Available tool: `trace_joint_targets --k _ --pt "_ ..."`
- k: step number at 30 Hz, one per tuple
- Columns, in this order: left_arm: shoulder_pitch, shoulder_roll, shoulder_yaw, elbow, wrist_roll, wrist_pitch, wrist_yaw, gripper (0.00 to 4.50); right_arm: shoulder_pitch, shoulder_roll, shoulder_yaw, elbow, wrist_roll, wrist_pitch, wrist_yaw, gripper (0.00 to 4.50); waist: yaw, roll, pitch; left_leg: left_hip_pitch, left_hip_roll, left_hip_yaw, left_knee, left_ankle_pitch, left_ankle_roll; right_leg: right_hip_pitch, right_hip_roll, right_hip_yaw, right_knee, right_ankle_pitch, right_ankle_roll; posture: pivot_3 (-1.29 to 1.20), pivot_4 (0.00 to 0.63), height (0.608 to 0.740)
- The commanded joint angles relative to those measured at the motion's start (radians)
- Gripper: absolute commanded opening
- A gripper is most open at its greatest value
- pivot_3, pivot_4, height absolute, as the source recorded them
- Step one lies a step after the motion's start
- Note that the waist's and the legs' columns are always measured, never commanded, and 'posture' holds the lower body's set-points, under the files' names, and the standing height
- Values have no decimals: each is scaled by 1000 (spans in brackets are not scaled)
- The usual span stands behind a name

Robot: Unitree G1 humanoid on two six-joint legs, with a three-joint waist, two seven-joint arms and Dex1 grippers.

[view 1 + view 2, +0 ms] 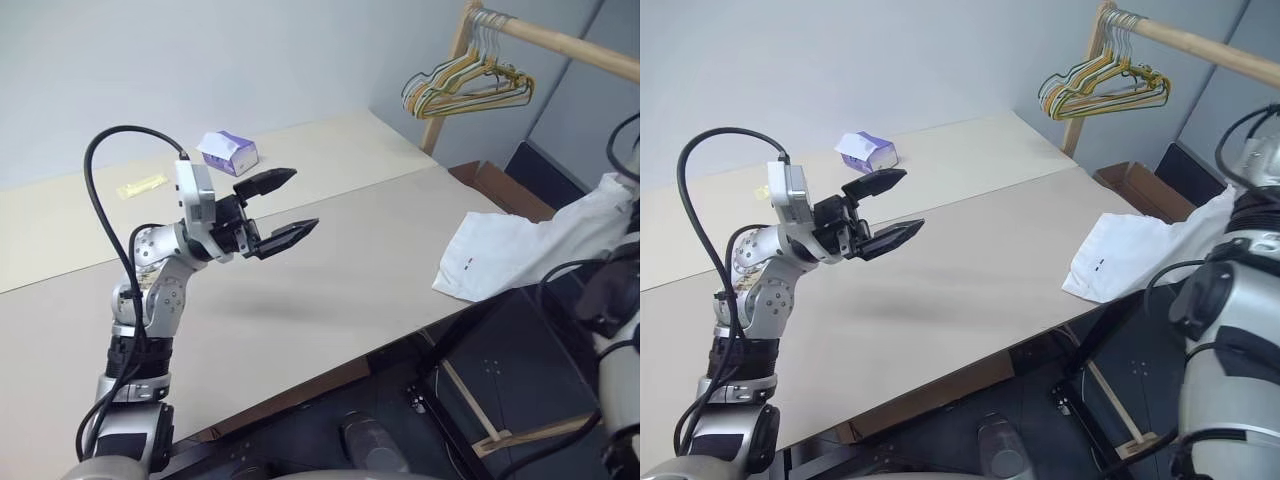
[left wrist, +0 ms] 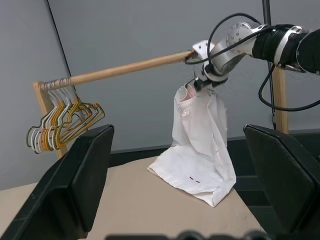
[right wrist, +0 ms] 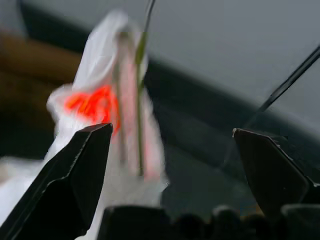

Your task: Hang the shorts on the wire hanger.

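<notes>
The white shorts (image 2: 200, 145) hang below the wooden rod (image 2: 125, 67), and their lower end rests on the corner of the beige table (image 1: 330, 270). A thin olive wire hanger (image 3: 140, 75) runs up through the bunched top of the shorts, where a pink patch (image 3: 95, 105) shows. My right gripper (image 3: 172, 145) is open just in front of that top, with nothing between its fingers; the left wrist view shows it (image 2: 202, 82) beside the rod. My left gripper (image 1: 280, 205) hovers open above the middle of the table, far from the shorts.
A bunch of yellow, green and white hangers (image 1: 465, 85) hangs at the rod's far end by its wooden post. A purple tissue box (image 1: 230, 152) and a small yellow packet (image 1: 142, 186) lie at the table's back. A cardboard box (image 1: 500, 185) sits beyond the table's right edge.
</notes>
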Motion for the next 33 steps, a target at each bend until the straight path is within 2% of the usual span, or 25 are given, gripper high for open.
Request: trace_joint_targets --k 1,8,14,20,27,33 --pt "-13 11 20 -23 -4 -16 0 4500 31 22 74 -160 -81 -35 -26 4462 2 0 0 0 0 0 0 0 0 0 0 0 0 0 0 -192 0 740" --pt "-6 19 41 -44 -16 -12 9 4500 95 63 202 -276 -178 -135 31 4462 10 0 0 0 0 0 0 0 0 0 0 0 0 2 -2 -183 0 740" --pt "50 59 77 -91 4 -6 56 4500 167 121 332 -401 -218 -206 207 4462 16 0 0 1 0 0 0 0 0 0 1 0 1 2 -2 -96 0 740" --pt "135 127 132 -146 -3 60 134 4500 265 159 381 -525 -174 -332 427 4462 81 0 0 1 1 -3 0 0 0 -2 2 -1 1 3 -4 -13 0 740" --pt "264 178 195 -204 8 81 187 4500 430 158 457 -689 -77 -492 800 4462 171 0 0 1 1 -3 0 0 1 -4 2 -3 -1 4 -5 61 0 740" --pt "347 195 211 -222 41 76 222 4500 612 143 485 -758 -5 -632 1027 4462 271 -1 0 0 0 -2 0 -1 1 -4 1 -6 -4 4 -6 121 0 740"
